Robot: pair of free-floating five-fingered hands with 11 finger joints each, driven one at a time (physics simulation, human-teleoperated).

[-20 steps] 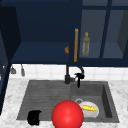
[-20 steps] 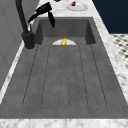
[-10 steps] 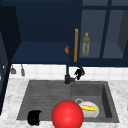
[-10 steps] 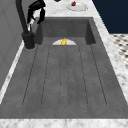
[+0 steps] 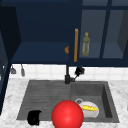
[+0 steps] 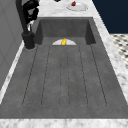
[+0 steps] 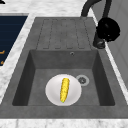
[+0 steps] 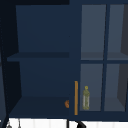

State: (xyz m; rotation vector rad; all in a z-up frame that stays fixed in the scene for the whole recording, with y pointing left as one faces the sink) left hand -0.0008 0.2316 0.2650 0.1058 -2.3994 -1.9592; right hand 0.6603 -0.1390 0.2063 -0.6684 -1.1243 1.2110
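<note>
The right robot hand [image 5: 79, 71] hangs at the tap [image 5: 67, 76], just right of its neck, fingers curled round the tap's end. The left robot hand [image 5: 34, 117] floats over the sink's [image 5: 45, 92] near left edge; its fingers I cannot tell. Corn [image 7: 64, 89] lies on a plate [image 7: 52, 93] in the basin.

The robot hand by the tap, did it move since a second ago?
Yes, clearly. The right robot hand stays beside the faucet, with a clear shift toward the wall in the left side view. The left robot hand stays at the sink's front edge. The corn lies on its plate as before.
</note>
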